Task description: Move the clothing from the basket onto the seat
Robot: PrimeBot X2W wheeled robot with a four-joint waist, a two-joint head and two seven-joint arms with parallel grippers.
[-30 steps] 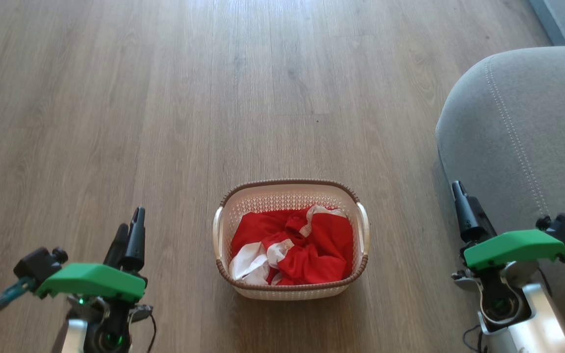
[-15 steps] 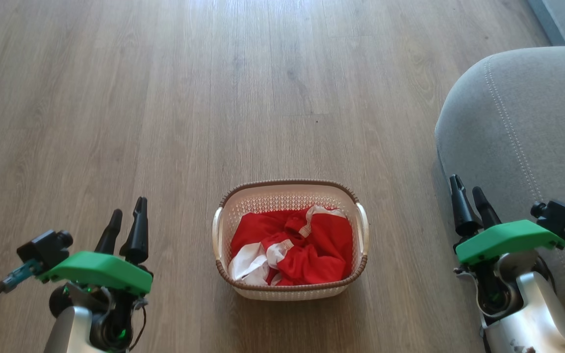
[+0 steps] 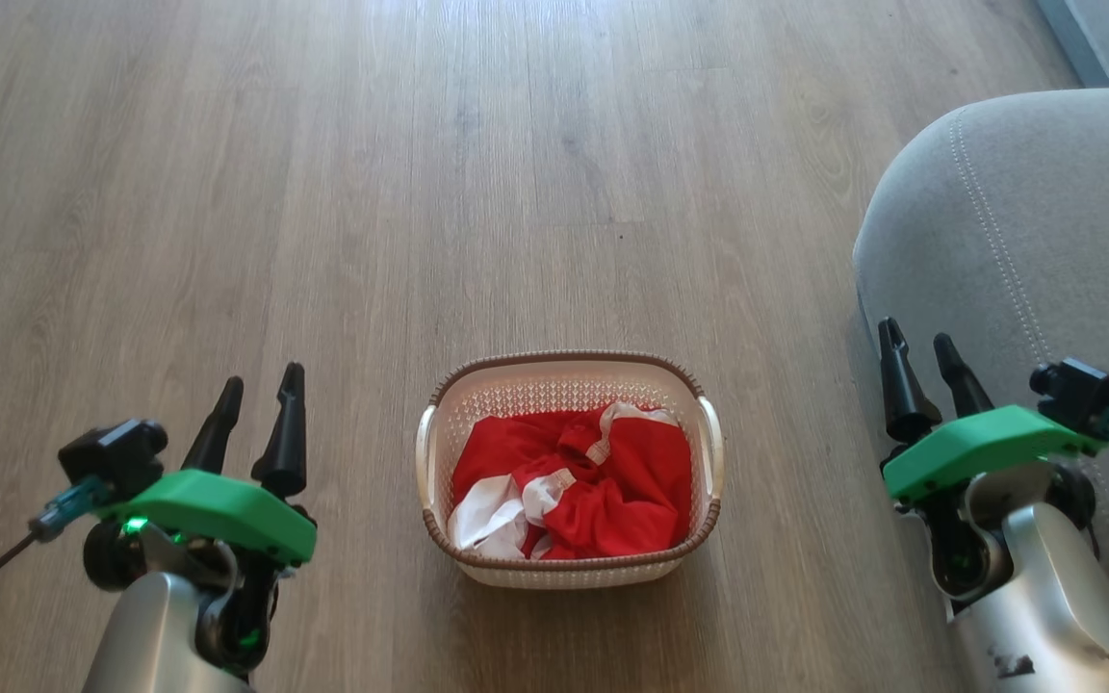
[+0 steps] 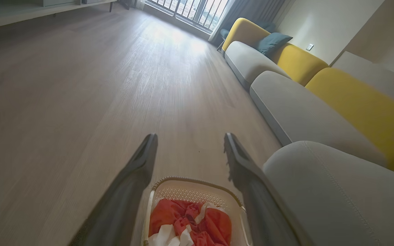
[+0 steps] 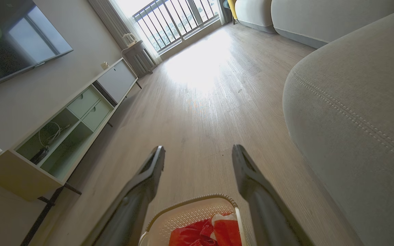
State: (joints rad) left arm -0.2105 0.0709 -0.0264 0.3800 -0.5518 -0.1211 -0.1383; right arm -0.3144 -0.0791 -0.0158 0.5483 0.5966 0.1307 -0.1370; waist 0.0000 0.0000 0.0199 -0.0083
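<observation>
A cream basket (image 3: pixel 569 393) with a brown rim stands on the wood floor, low in the middle of the head view. The red clothing (image 3: pixel 583 486) with white trim lies crumpled inside it. The grey seat (image 3: pixel 1036 241) rises at the right. My left gripper (image 3: pixel 261 380) hovers open to the left of the basket, holding nothing. My right gripper (image 3: pixel 915 337) is open beside the seat's edge, right of the basket. Both wrist views look down past open fingers: the basket (image 4: pixel 197 191) with the clothing (image 4: pixel 190 222), and the basket (image 5: pixel 190 213) with the clothing (image 5: pixel 207 234).
Bare wood floor (image 3: pixel 420 192) stretches ahead and to the left. A long sofa with yellow backs (image 4: pixel 354 106) runs along the right wall. A low TV cabinet (image 5: pixel 67 130) lines the left wall, with a barred window (image 5: pixel 173 20) at the far end.
Both arms have risen and moved forward in the head view. Each gripper has turned so both fingers now show apart. Basket and clothing have not moved.
</observation>
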